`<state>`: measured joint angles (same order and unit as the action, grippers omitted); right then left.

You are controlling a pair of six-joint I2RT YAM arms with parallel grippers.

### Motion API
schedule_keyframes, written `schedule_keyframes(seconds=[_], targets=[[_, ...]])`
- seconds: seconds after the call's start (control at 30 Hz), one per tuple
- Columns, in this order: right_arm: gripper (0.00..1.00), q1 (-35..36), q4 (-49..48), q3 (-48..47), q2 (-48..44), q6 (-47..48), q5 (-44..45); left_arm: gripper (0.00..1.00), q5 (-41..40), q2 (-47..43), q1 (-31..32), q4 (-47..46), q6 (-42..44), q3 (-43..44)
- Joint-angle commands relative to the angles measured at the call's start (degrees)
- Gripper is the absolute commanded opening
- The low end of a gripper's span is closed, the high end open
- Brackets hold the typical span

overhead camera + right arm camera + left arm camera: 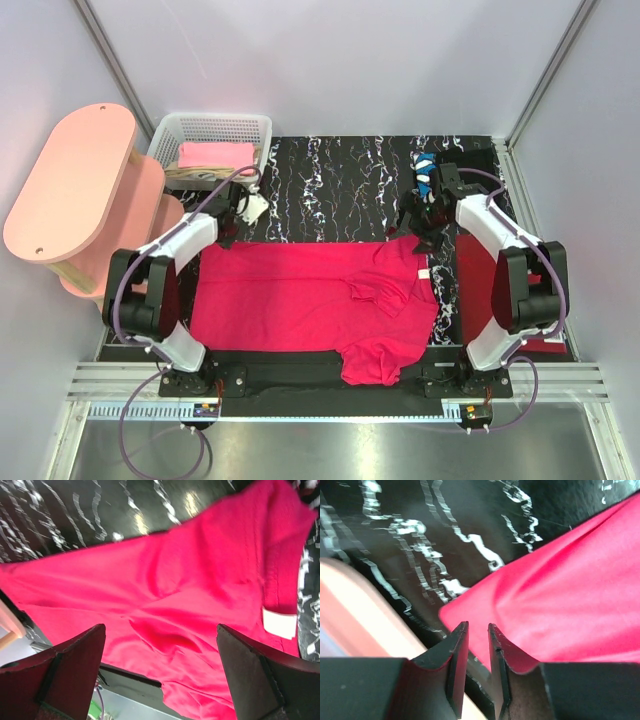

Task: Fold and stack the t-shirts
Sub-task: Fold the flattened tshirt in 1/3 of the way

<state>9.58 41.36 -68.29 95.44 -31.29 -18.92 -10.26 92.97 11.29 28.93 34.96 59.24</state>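
Lying spread on the counter (330, 180) between the arms is your crimson t-shirt (300, 290). Your left gripper (477, 630) sits at its far left corner, jaws nearly together; whether they pinch cloth, you cannot tell. Your right gripper (161, 627) hangs released over the collar end.

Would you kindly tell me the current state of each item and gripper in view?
red t-shirt, spread out on the table, rumpled near its collar
pink t-shirt, folded, in the white basket
left gripper, jaws narrowly apart at the red t-shirt's corner; grip unclear
right gripper, wide open, empty, above the red t-shirt
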Motion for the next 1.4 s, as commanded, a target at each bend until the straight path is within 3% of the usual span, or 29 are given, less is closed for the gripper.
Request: schedule_keyframes(seconds=[0.0, 0.37, 0.73, 0.93, 1.17, 1.37], targets=[[1.00, -0.4, 0.6, -3.9, 2.7, 0.8, 0.9, 0.28, 1.0, -4.5, 0.0, 1.9, -0.5, 0.5], [1.00, -0.4, -1.8, -4.2, 12.1, 1.4, 2.8, 0.28, -1.4, 1.1, 0.0, 0.9, -0.9, -3.4], [1.00, -1.1, -2.0, -10.1, 20.6, 2.6, 4.0, 0.26, -4.6, 17.4, -0.2, -0.6, -4.3, 6.8], [1.00, -4.2, -1.5, -17.0, 25.5, 3.3, 4.0, 0.26, -4.9, 21.6, -0.2, 0.5, -5.4, 15.1], [1.00, -5.8, -2.0, -25.9, 28.4, 3.4, 1.3, 0.26, -4.5, 20.9, -0.2, 1.1, -6.2, 18.9], [1.00, -4.8, -2.3, -30.8, 21.2, 6.1, 2.7, 0.27, -3.6, 14.0, -0.1, 1.0, -8.0, 19.7]])
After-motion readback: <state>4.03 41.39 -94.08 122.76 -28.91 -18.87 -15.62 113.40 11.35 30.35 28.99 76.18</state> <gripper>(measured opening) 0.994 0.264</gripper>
